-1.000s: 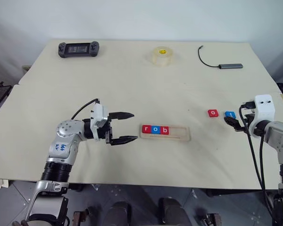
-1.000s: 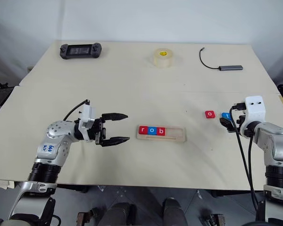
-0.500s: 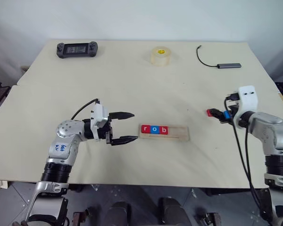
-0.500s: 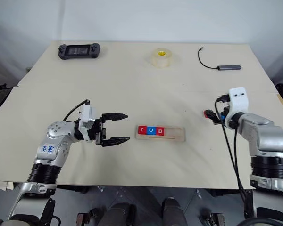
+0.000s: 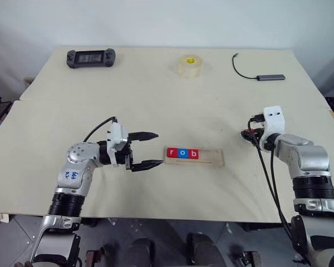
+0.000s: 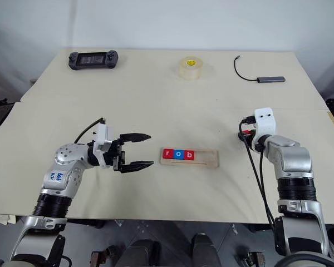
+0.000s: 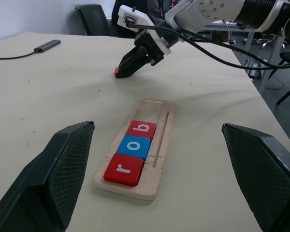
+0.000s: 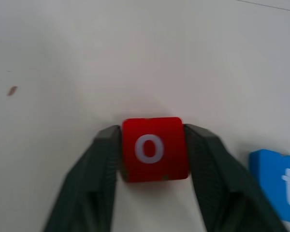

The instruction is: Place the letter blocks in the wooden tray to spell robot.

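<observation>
The broad cream surface carries everything. Near its middle lies the long pale-wood tray, its slot already filled from its left end with a red "r" block, a blue "o" block and a red "b" block; the two places at the right end are empty. At the far edge sit a black handheld controller, a clear roll of tape and a grey cable adapter.

The left hand hovers just beside the tray's left end, its two black fingers spread wide and grasping nothing. The right hand is well to the right of the tray, with its fingers pressed against both sides of the small red "o" block, which appears to rest on the surface. The small blue "t" block lies just beside it.

Judging by this, the step in hand is picking up the second "o". The next move calls for lifting it clear without nudging the "t", carrying it left to the tray and setting it flat and upright-reading into the slot directly after the "b".
</observation>
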